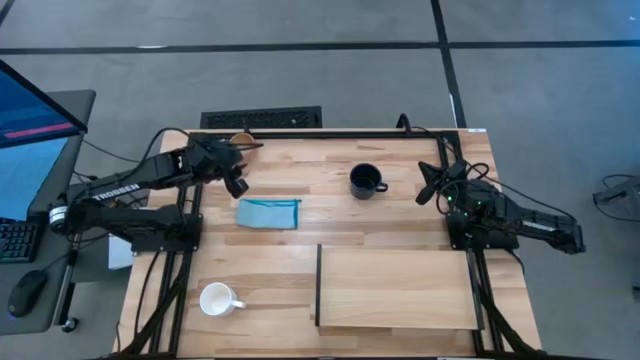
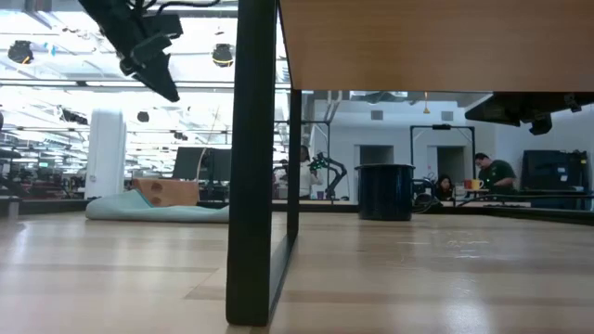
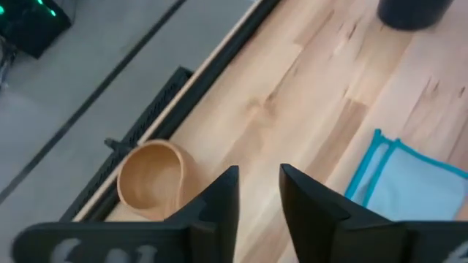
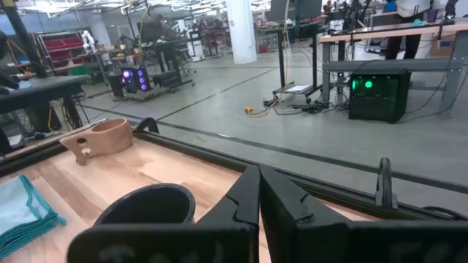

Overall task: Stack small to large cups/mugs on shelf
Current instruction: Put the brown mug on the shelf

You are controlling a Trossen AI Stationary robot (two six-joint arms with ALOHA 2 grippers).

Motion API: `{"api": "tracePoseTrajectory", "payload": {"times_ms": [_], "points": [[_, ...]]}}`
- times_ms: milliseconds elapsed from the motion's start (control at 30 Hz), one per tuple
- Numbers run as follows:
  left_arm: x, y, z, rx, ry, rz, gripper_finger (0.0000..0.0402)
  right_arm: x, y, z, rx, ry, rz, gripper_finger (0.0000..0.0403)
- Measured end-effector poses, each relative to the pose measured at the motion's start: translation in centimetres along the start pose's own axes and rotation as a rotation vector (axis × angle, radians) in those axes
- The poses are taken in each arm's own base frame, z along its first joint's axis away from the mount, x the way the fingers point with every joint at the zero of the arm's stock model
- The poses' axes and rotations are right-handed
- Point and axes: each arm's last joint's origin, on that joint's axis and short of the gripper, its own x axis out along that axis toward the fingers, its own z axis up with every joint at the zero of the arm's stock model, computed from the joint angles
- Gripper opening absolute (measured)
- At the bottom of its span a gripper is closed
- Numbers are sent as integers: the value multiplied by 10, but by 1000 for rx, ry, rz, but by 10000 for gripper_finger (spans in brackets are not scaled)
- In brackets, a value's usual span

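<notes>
Simply tan wooden cup [image 3: 151, 180], upright, empty

Overhead, table-level, two wrist views; table [image 1: 400, 215] shared.

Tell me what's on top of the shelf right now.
In the high view the shelf carries no cup. The white mug, black mug, wooden cup and blue cloth all sit on the tabletop. The space beneath the board is covered from above.

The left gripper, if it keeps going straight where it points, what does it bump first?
Probably the bare planked tabletop. The left gripper points at the wood between the tan wooden cup and the blue cloth, touching neither. Depth is hard to judge.
</notes>
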Motion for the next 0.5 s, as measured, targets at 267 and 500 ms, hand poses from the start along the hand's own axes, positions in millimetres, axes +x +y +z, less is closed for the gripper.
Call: {"api": "tracePoseTrajectory", "payload": {"times_ms": [267, 500], "points": [[0, -1, -4, -31, 39, -21, 185, 0, 0, 0, -1, 0, 0, 33], [0, -1, -4, -105, 40, -19, 198, 0, 0, 0, -1, 0, 0, 33]]}}
